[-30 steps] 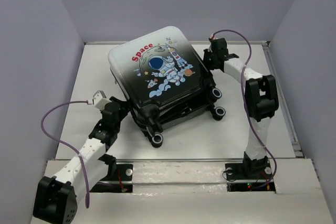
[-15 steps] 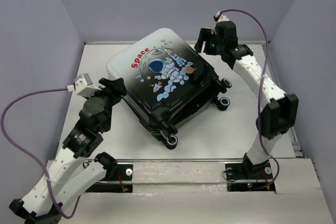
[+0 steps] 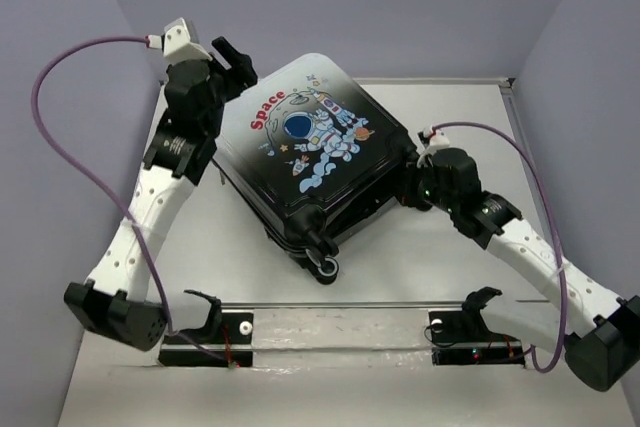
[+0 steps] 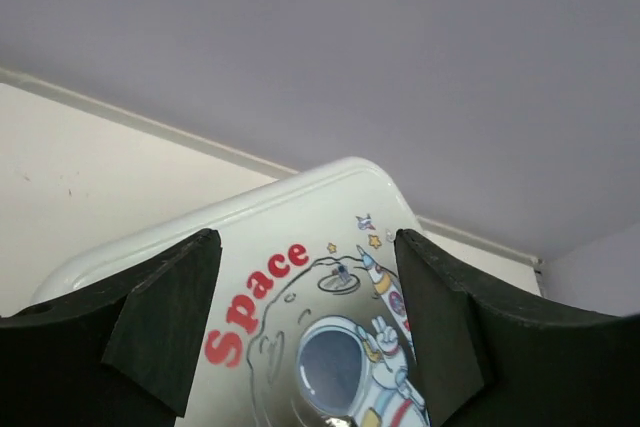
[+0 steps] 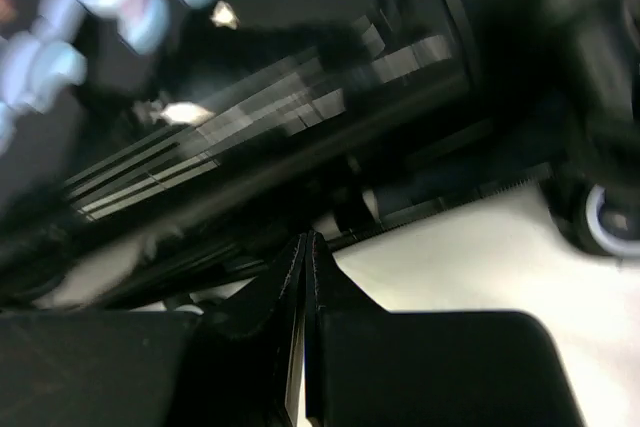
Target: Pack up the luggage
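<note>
The luggage [image 3: 310,142] lies flat in the middle of the table, its lid facing up, white fading to black with the astronaut and red "Space" print on top. My left gripper [image 3: 240,62] hovers over its back-left corner, open. In the left wrist view the lid [image 4: 300,247] shows between the wide-apart fingers [image 4: 165,317], with the left gripper [image 4: 305,287] holding nothing. My right gripper [image 3: 412,190] is low at the case's right side, near its wheels. Seen from the right wrist, the right gripper [image 5: 305,245] is shut and empty, its tips pointing at the blurred dark seam of the luggage [image 5: 300,147].
A black caster wheel [image 3: 326,267] sticks out at the case's near corner, and another wheel [image 5: 612,219] sits right of my right fingers. Purple-grey walls close in on three sides. The arm mounts [image 3: 470,325] stand on the near rail. A raised rim [image 3: 520,137] runs along the table's right side.
The left arm swung from the near-left side up to the back-left corner and opened. The right arm moved from the back right to the case's right side and shut. The case turned slightly.
</note>
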Controlling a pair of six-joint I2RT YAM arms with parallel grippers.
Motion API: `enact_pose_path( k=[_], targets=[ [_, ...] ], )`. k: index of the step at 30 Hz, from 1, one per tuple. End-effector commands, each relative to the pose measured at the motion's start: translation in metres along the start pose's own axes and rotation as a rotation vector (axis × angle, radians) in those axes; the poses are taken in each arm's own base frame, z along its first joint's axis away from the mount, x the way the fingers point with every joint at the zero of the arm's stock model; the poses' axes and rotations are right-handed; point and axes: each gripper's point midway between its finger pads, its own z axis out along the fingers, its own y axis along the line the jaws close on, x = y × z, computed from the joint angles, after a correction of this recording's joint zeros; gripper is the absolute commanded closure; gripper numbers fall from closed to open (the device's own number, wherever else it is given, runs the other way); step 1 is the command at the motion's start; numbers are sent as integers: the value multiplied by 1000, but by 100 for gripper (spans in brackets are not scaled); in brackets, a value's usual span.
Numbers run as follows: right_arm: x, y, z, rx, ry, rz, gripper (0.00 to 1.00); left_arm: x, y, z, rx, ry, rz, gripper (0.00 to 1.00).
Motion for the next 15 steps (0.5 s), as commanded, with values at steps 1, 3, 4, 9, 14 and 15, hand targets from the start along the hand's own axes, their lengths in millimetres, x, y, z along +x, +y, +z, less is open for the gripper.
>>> enact_pose_path(
  k=[1,3,4,9,14,15],
  targets=[
    [20,-12,-11,14,-23,58,93,-5,5,39,95,85,26,19],
    [42,-10,-7,-14,38,69,93,-2,24,69,37,116,55,19],
    [48,-11,-5,-13,53,70,93,-1,31,80,22,125,69,19],
    [73,-23,3,11,106,70,93,21,86,146,-66,238,107,18],
    [89,-32,16,40,143,69,93,66,120,204,-40,397,83,18],
    [89,-32,17,38,142,70,93,74,120,210,-30,422,83,18]
  ],
)
